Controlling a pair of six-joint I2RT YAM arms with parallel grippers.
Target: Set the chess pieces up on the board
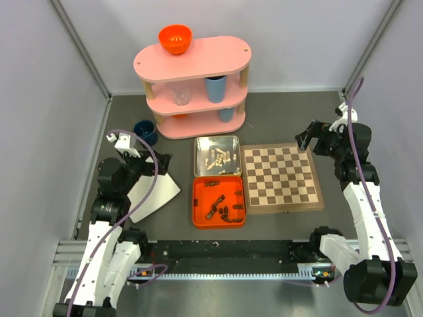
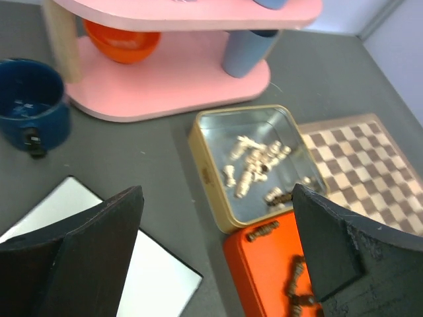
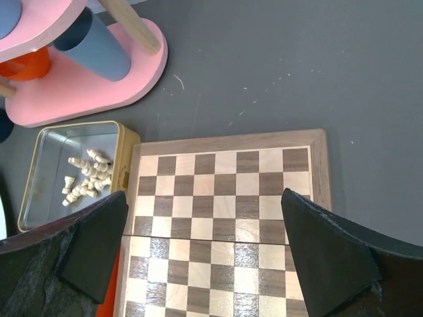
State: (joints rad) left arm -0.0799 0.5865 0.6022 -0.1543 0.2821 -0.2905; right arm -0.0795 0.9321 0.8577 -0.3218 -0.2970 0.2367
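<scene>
Top external view: board [image 1: 282, 177] bare, right of centre on worktop [image 1: 284, 112], pale pieces [image 1: 218, 157] in tin [image 1: 198, 146], dark pieces [image 1: 221, 206] in orange tray [image 1: 197, 201]; left fingers [image 2: 99, 244] and right fingers [image 3: 324, 251] spread wide, empty; best to pinch one piece singly, low on its body.

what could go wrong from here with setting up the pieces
The pale pieces lie heaped and touching in the silver tin; the open left gripper may catch two at once, or bump the tin's wall.
The dark pieces in the orange tray seem to lie on their sides, so one gripped that way may go onto the bare board tilted and topple.
</scene>
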